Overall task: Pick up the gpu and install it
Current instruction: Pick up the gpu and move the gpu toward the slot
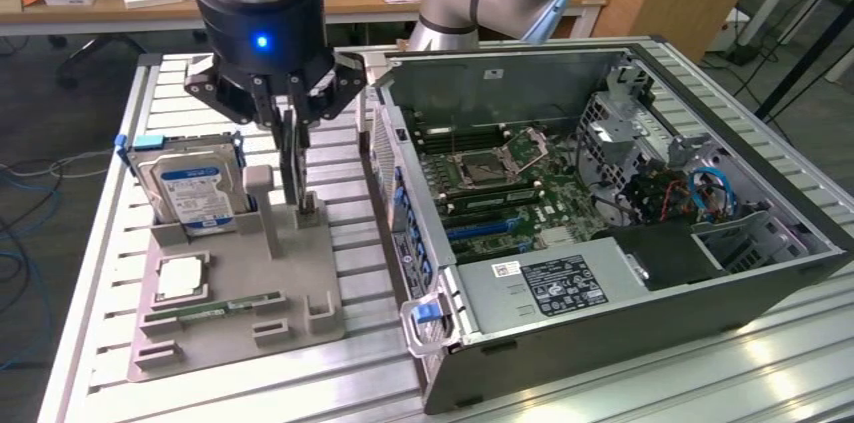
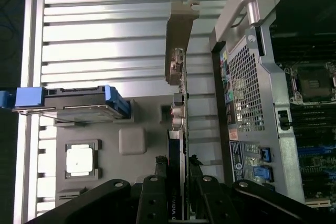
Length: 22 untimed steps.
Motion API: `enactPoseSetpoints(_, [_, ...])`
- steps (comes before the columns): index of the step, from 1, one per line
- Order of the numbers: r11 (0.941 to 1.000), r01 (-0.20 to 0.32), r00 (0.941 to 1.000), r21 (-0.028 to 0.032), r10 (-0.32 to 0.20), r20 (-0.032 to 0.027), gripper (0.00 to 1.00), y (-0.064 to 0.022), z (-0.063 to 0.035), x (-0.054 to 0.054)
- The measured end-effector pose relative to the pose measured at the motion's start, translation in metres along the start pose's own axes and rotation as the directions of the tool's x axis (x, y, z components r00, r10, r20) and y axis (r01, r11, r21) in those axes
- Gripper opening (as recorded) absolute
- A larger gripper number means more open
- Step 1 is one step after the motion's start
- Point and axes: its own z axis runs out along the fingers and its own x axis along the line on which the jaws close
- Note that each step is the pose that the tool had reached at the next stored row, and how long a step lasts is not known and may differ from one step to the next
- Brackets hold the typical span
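Note:
The gpu is on edge at its slot in the grey parts holder, a thin dark card seen edge-on. My gripper hangs straight above it, and its two black fingers press against both faces of the card's upper part. In the wrist view the gpu runs edge-on between the fingers, with my gripper shut on it. Its silver bracket end points away from the wrist. I cannot tell whether the card's lower edge still sits in the slot.
The open computer case lies to the exterior view's right of the holder, motherboard exposed. On the holder stand a hard drive with blue rails, a processor chip and a memory stick. The slatted metal table carries everything.

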Motion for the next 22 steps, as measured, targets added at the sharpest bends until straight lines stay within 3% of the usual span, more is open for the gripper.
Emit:
enactPoseSetpoints(8, [1.0000, 0.000, 1.0000, -0.0001, 0.000, -0.0003, 0.26, 0.0001, -0.0007, 0.000])
enactPoseSetpoints(17, [1.0000, 0.001, 1.0000, -0.0035, -0.001, -0.0006, 0.26, 0.0098, -0.0385, 0.001])
enactPoseSetpoints(18, [1.0000, 0.003, 1.0000, -0.0066, -0.003, -0.0012, 0.26, 0.0102, -0.0405, 0.001])
enactPoseSetpoints(20, [0.9998, 0.005, 1.0000, -0.0216, -0.005, -0.0031, 0.26, 0.0105, -0.0417, 0.001])
enactPoseSetpoints(22, [0.9986, 0.005, 1.0000, -0.0528, -0.006, -0.0059, 0.26, 0.0106, -0.0419, 0.001])
